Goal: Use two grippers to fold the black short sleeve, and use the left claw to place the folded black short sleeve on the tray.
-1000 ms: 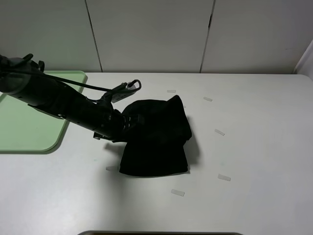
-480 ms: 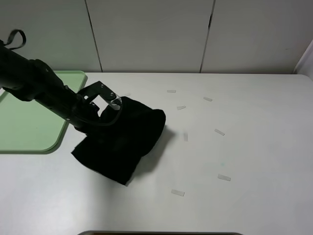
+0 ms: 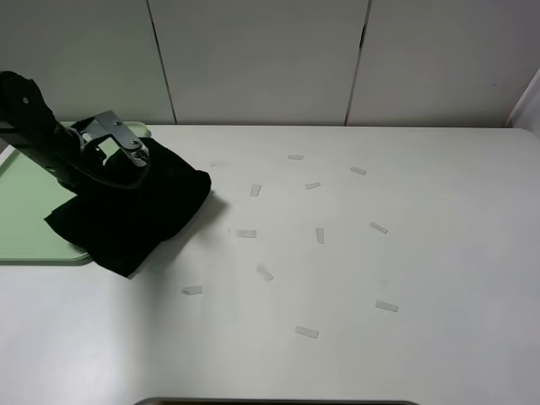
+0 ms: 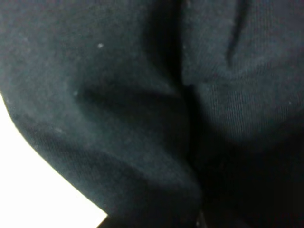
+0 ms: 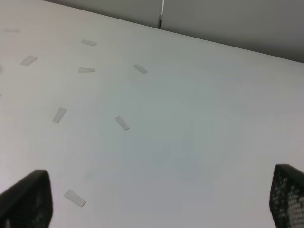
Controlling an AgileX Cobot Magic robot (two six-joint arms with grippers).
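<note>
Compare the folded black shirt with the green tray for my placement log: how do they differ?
The folded black cloth short sleeve is dark, soft and rumpled; the pale green plastic tray is light, rigid and flat. The short sleeve hangs from the left tool; the tray lies on the white table. They overlap at the tray's edge.

You had the left gripper (image 3: 126,152) at the table's (image 3: 439,253) far left, clamped on the folded black short sleeve (image 3: 135,211). The shirt hung in a bunched dark mass, its left part over the green tray's (image 3: 21,211) right edge, its lower corner over the white tabletop just beside the tray. The arm (image 3: 38,135) reached in from the left over the tray. Small pale tape strips (image 3: 321,235) lay scattered across the middle and right of the table, well apart from the shirt.
</note>
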